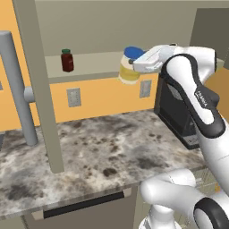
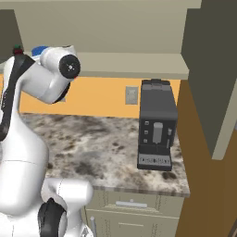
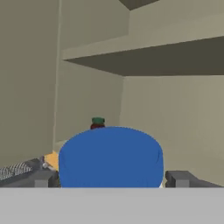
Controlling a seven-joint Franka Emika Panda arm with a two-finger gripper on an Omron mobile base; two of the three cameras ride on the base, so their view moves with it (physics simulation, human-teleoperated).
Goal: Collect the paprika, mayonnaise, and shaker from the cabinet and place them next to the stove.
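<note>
Bench (image 1: 89, 147) of speckled grey-brown stone spreads below the cabinet (image 1: 103, 22), which hangs on the orange wall with its door (image 1: 38, 85) swung open toward the cameras and the long grey bar handle (image 1: 18, 89) standing out from it. Against the wall under the cabinet's right end, a black coffee machine (image 2: 157, 125) sits on the bench. The white arm (image 1: 197, 103) reaches up from below and bends toward the cabinet's lower shelf (image 1: 94, 62). In the air just in front of that shelf is the mayonnaise (image 1: 129, 66), a pale cream jar with a blue lid, at the right part of the cabinet opening. The tool (image 3: 111, 177) is up at this jar: in the hand view the blue lid sits between the two dark fingertips (image 3: 177, 178), one on each side, jaws spread wide. The fingers hold the jar. Farther left on the shelf and well apart from the mayonnaise stands the paprika (image 1: 67, 60), a small dark red jar with a green lid, upright; from the hand view its top peeks over the blue lid, deeper in the cabinet. Two grey wall outlets (image 1: 74, 97) are set in the orange wall below the cabinet.
</note>
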